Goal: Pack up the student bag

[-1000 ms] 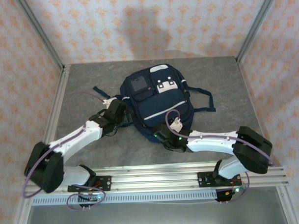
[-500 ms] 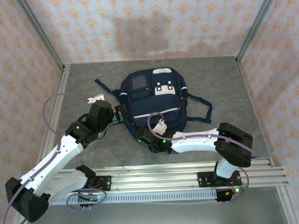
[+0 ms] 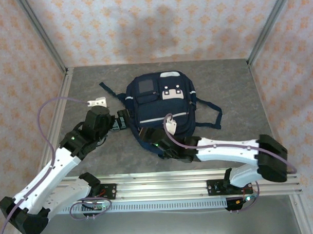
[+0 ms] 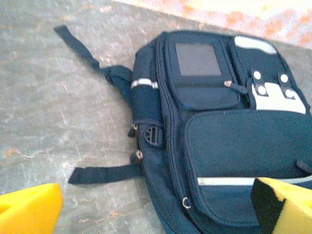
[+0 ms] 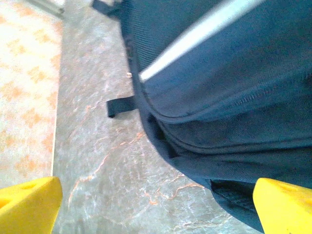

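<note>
On the table (image 3: 237, 83): large navy-blue fabric backpack (image 3: 161, 109); we judge it soft, best taken by straps (image 3: 210, 115); left gripper (image 4: 157, 195), right gripper (image 5: 157, 195) spread.

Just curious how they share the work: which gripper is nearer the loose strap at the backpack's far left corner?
Left. The left gripper is beside the backpack, on its left, just short of the strap; the right gripper is at its near edge, farther off.
</note>
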Motion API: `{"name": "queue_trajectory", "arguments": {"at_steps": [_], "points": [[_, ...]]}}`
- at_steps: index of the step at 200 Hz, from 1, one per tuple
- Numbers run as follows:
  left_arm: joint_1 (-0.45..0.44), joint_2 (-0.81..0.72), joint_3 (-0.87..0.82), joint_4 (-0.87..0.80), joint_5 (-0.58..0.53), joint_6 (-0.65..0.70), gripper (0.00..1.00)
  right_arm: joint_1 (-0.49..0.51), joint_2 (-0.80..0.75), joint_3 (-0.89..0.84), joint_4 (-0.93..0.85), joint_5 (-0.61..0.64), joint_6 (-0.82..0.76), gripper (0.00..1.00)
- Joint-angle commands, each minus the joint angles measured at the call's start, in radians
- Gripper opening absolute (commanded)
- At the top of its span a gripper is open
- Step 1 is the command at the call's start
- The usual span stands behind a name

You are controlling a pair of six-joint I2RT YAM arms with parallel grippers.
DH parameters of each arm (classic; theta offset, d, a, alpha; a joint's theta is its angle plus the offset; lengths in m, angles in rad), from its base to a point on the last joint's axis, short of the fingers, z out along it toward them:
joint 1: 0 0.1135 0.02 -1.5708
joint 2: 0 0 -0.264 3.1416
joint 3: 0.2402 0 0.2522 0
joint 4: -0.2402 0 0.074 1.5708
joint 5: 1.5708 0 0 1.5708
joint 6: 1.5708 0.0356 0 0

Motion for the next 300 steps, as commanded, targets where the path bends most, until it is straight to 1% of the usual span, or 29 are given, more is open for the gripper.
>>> {"name": "queue_trajectory", "arguments": {"at_steps": [1,19,31,39,49,57,64,71,80,90,102,113,123,134,147,159,170,188,201,214,222,230,241,248,256,277,288,296,300], "points": [[0.005,-0.04,0.016,0.057,-0.098,0.17,1.0,-0.001,-0.138,0.027,-0.129,0.094,-0.291,0.99],[0.004,-0.038,-0.049,0.21,-0.11,0.374,1.0,-0.033,-0.271,0.061,-0.212,0.227,-0.398,0.99],[0.005,-0.024,-0.094,0.302,-0.173,0.434,1.0,-0.047,-0.324,0.081,-0.228,0.364,-0.525,0.99],[0.01,-0.014,-0.128,0.365,-0.206,0.48,1.0,-0.057,-0.347,0.073,-0.18,0.448,-0.653,1.0],[0.028,-0.008,-0.185,0.457,-0.259,0.497,1.0,-0.07,-0.363,0.022,-0.052,0.532,-0.846,0.99],[0.063,-0.01,-0.238,0.546,-0.272,0.505,1.0,-0.079,-0.378,-0.044,0.116,0.546,-1.074,0.99],[0.109,-0.016,-0.293,0.621,-0.241,0.512,1.0,-0.091,-0.39,-0.109,0.258,0.523,-1.269,0.99],[0.162,-0.018,-0.344,0.698,-0.183,0.54,1.0,-0.109,-0.395,-0.17,0.386,0.509,-1.411,0.99],[0.234,-0.001,-0.402,0.786,-0.136,0.556,1.0,-0.137,-0.397,-0.236,0.527,0.494,-1.532,0.99],[0.308,0.049,-0.44,0.824,-0.132,0.511,1.0,-0.172,-0.397,-0.297,0.642,0.476,-1.582,1.0],[0.415,0.121,-0.468,0.836,-0.087,0.448,1.0,-0.232,-0.399,-0.354,0.718,0.424,-1.571,1.0],[0.485,0.178,-0.492,0.867,-0.055,0.428,1.0,-0.298,-0.391,-0.385,0.743,0.371,-1.528,1.0],[0.523,0.217,-0.508,0.885,-0.008,0.458,1.0,-0.372,-0.371,-0.41,0.756,0.323,-1.499,1.0],[0.54,0.258,-0.517,0.905,-0.009,0.446,1.0,-0.465,-0.33,-0.439,0.794,0.318,-1.413,1.0],[0.542,0.307,-0.513,0.942,-0.004,0.443,1.0,-0.565,-0.281,-0.471,0.81,0.306,-1.352,1.0],[0.542,0.348,-0.488,0.95,0.06,0.48,1.0,-0.642,-0.238,-0.506,0.847,0.338,-1.291,1.0],[0.542,0.384,-0.485,1.014,0.101,0.495,1.0,-0.704,-0.205,-0.538,0.885,0.328,-1.286,1.0],[0.541,0.412,-0.527,1.173,0.067,0.468,1.0,-0.783,-0.141,-0.574,0.933,0.332,-1.266,1.0],[0.542,0.429,-0.501,1.145,0.052,0.461,1.0,-0.826,-0.081,-0.587,0.954,0.342,-1.253,1.0],[0.541,0.456,-0.471,1.115,0.079,0.472,1.0,-0.87,-0.03,-0.608,1.013,0.336,-1.226,1.0],[0.536,0.461,-0.464,1.111,0.106,0.481,1.0,-0.876,-0.01,-0.611,1.041,0.351,-1.239,1.0],[0.525,0.457,-0.479,1.141,0.114,0.484,1.0,-0.886,0.003,-0.604,1.048,0.326,-1.232,1.0],[0.49,0.462,-0.511,1.229,0.064,0.469,1.0,-0.904,0.018,-0.598,1.074,0.298,-1.199,1.0],[0.463,0.501,-0.539,1.318,0.042,0.481,1.0,-0.911,0.028,-0.599,1.091,0.286,-1.186,1.0],[0.43,0.538,-0.546,1.362,0.008,0.507,1.0,-0.915,0.04,-0.592,1.098,0.278,-1.185,1.0],[0.413,0.641,-0.57,1.505,0.031,0.546,1.0,-0.926,0.06,-0.568,1.075,0.239,-1.194,1.0],[0.41,0.622,-0.546,1.423,0.032,0.544,1.0,-0.941,0.068,-0.572,1.08,0.193,-1.199,1.0],[0.41,0.644,-0.535,1.443,0.035,0.554,1.0,-0.964,0.1,-0.598,1.153,0.156,-1.198,1.0],[0.41,0.643,-0.521,1.407,0.036,0.553,1.0,-0.975,0.124,-0.609,1.195,0.147,-1.194,1.0]]}}
